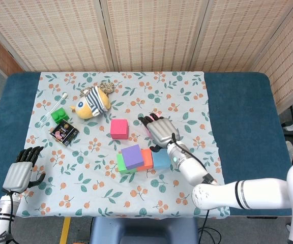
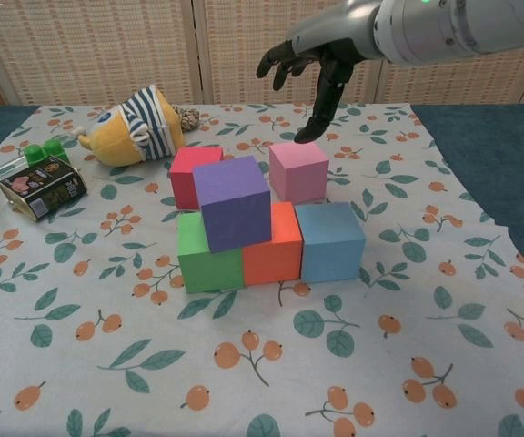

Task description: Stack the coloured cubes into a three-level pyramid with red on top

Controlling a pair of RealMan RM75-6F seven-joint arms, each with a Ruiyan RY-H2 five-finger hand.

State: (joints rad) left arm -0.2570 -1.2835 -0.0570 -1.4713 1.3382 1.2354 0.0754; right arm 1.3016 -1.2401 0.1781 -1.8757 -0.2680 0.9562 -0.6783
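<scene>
From the head view, a green foam cube (image 1: 120, 163), an orange foam cube (image 1: 147, 159) and a light blue foam cube (image 1: 161, 160) sit side by side on the floral cloth (image 1: 197, 101) covering the blue table (image 1: 240, 109). A purple foam cube (image 1: 133, 156) rests on top, over the green and orange ones and turned slightly askew. The red foam cube (image 1: 119, 128) stands alone behind the row. The right hand (image 1: 159, 130) hovers with fingers spread and nothing in them, hiding most of the pink foam cube (image 1: 148, 130). The left hand (image 1: 18, 172) hangs at the table's near left edge, fingers loosely curled and apart, holding nothing. A striped yellow plush toy (image 1: 91, 102), a small green block (image 1: 59, 115) and a dark snack packet (image 1: 64, 132) lie far left.

In the chest view, the right hand (image 2: 312, 56) floats above the pink foam cube (image 2: 297, 170), fingertips pointing down, not touching. The red foam cube (image 2: 189, 175) is partly hidden behind the purple foam cube (image 2: 233, 201). The left hand is out of this frame.
</scene>
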